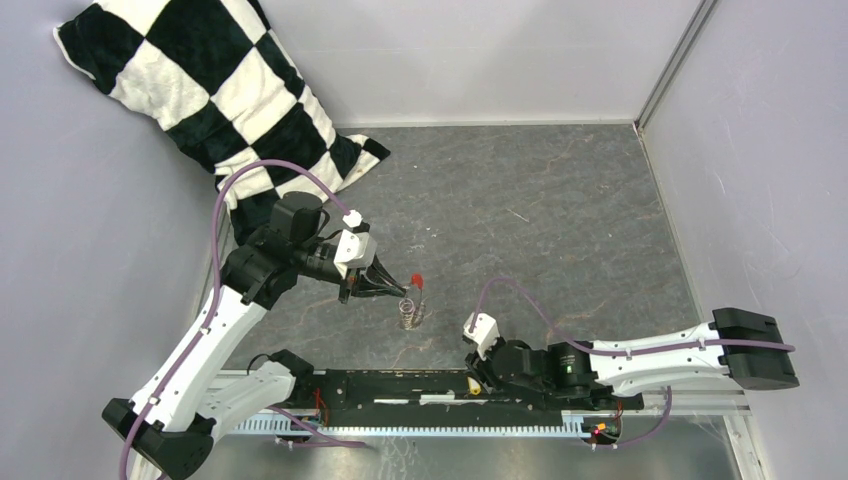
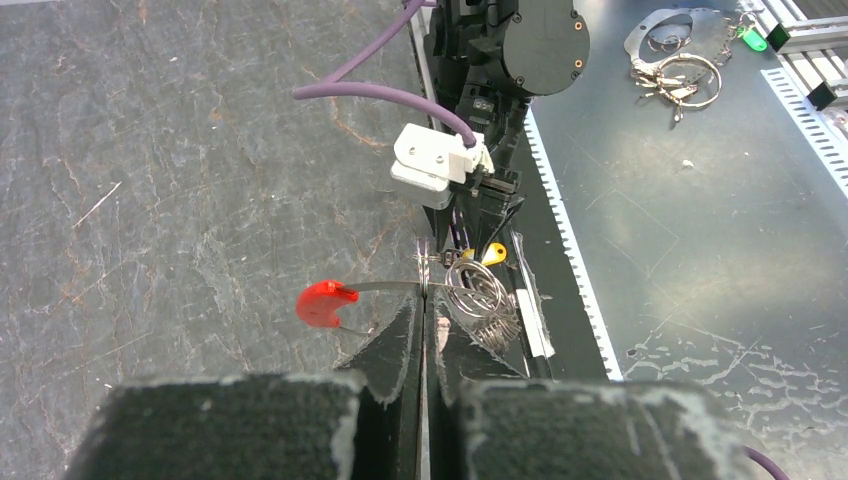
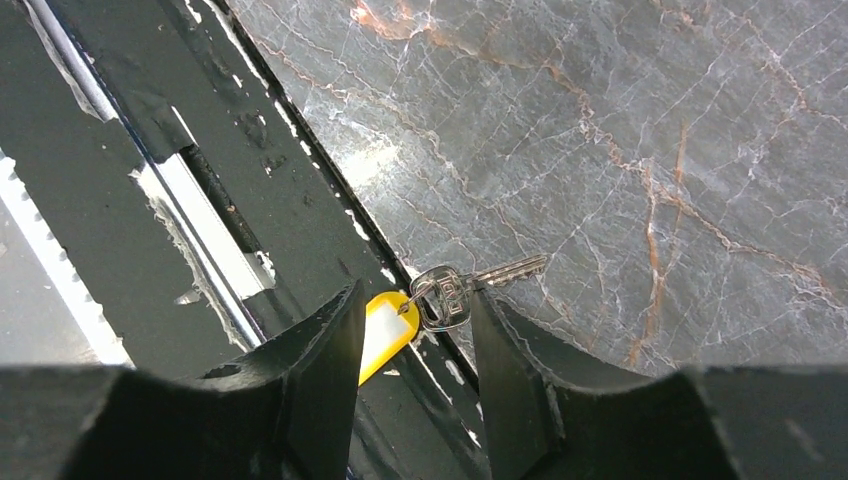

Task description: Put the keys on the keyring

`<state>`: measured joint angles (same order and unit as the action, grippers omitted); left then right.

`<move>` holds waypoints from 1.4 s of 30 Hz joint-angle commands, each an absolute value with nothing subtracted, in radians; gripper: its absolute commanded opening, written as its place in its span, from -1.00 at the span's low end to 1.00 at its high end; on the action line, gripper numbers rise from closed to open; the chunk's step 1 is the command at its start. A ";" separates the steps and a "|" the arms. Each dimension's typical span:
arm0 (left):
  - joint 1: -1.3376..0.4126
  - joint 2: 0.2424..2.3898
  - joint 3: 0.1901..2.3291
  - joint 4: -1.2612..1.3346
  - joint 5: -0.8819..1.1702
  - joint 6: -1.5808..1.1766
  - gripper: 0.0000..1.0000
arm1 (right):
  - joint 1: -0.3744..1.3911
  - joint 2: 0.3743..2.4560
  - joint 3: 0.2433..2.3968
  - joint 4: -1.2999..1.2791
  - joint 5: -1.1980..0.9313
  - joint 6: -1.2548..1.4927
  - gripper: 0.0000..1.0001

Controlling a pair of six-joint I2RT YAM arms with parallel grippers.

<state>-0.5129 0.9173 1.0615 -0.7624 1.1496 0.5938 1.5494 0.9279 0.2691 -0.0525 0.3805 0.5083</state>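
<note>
My left gripper [image 1: 398,290] is shut on the keyring, a thin silvery ring with a red sleeve [image 1: 418,281], and holds it well above the table. In the left wrist view the jaws [image 2: 424,300] pinch the wire, with the red sleeve [image 2: 325,303] to the left and a bunch of coiled rings [image 2: 482,303] to the right. The key [image 3: 470,283], silvery with a yellow plastic tag [image 3: 385,328], lies across the edge of the black rail. My right gripper [image 3: 415,320] is open, low over it, one finger on each side. The tag also shows in the top view [image 1: 473,381].
A black-and-white checkered cushion [image 1: 230,90] lies at the back left. A black rail [image 1: 400,385] runs along the near table edge. Spare keyrings [image 2: 680,75] and a green tag [image 2: 752,38] lie on the metal surface beyond it. Walls close in the left, back and right sides.
</note>
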 commanded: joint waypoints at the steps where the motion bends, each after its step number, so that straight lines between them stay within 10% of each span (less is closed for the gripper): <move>1: -0.514 0.911 1.091 -0.753 1.150 0.622 -0.96 | 1.557 0.949 0.278 -0.016 0.380 0.537 -0.04; 15: -0.515 0.901 1.095 -0.753 1.142 0.611 -0.95 | 1.566 0.995 0.275 -0.015 0.402 0.547 -0.37; 25: -0.514 0.887 1.095 -0.753 1.124 0.609 -0.96 | 1.566 0.918 0.282 0.020 0.463 0.483 -0.99; 36: -0.514 0.881 1.089 -0.753 1.120 0.612 -0.96 | 1.457 0.837 0.278 0.004 0.398 0.391 -1.00; 42: -0.515 0.876 1.085 -0.753 1.118 0.615 -0.96 | 1.509 0.883 0.294 -0.059 0.347 0.521 0.01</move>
